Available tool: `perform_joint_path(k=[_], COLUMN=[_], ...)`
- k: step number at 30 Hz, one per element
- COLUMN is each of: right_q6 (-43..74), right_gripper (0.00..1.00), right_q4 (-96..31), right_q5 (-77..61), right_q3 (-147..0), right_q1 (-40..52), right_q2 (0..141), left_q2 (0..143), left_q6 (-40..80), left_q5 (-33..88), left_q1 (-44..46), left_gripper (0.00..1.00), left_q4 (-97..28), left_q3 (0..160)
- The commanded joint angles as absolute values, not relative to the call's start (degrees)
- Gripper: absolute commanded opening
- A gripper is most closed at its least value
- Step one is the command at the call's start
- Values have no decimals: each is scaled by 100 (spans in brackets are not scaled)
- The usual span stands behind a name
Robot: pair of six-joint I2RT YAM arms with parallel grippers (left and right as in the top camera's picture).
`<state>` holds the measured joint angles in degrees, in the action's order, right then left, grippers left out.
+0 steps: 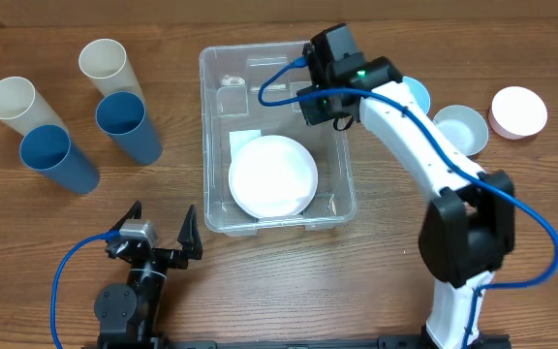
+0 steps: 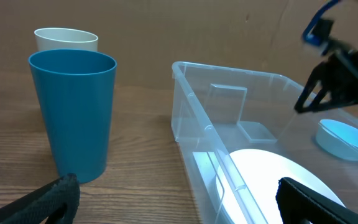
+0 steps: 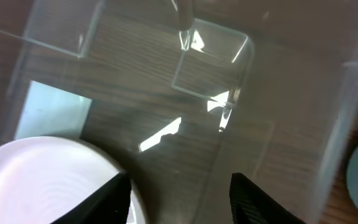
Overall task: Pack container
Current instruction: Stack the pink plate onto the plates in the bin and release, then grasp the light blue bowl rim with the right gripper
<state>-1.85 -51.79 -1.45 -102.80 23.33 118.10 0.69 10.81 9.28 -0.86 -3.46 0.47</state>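
Fingers (image 3: 114,199) of the right gripper (image 3: 180,202) stand apart and empty over the container (image 1: 204,126), frame centre, one plate (image 1: 272,174) inside. Left gripper (image 1: 161,231), also spread, idles lower left. Next item is probably a bowl (image 1: 461,128) at right; lift clear of the container wall first. Cups (image 1: 124,124) stand upper left, close together.

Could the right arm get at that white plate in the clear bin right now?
Probably yes: its hand hangs open over the lidless bin, and nothing covers the plate.
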Motion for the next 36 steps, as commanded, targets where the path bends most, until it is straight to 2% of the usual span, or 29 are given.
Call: perform_joint_path(k=[1, 8, 13, 17, 19, 21, 22, 26, 31, 36], right_q6=[-255, 287, 148, 600, 1376, 2182, 2882, 3356, 4169, 4906], right_gripper=[53, 52, 52, 57, 61, 61, 61, 61, 61, 61], right_q4=[-5046, -4805, -4864, -6036, -6836, -7295, -7712, -7695, -6534, -6007], right_q5=[43, 1166, 1096, 854, 851, 834, 611, 110, 117, 252], right_q3=[-10372, -10374, -10532, -12138, -12978, -13109, -12960, -12178, -10586, -9832], right_q1=[2309, 2307, 2327, 2331, 1999, 1533, 996, 311, 248, 237], right_q2=[11950, 11952, 11948, 11872, 11861, 11863, 11913, 11972, 11972, 11972], left_q2=[25, 25, 25, 25, 27, 25, 25, 25, 27, 25], left_q6=[1162, 1162, 1162, 1162, 1162, 1162, 1162, 1162, 1162, 1162], left_q5=[1004, 1004, 1004, 1004, 1004, 1004, 1002, 1004, 1002, 1004], left_q1=[-115, -115, -115, -115, -115, -115, -115, -115, -115, -115], left_gripper=[100, 100, 100, 100, 100, 100, 100, 100, 100, 100], left_q4=[-353, -353, -353, -355, -353, -355, -353, -353, -353, -355], left_q3=[30, 30, 30, 30, 30, 30, 30, 30, 30, 30])
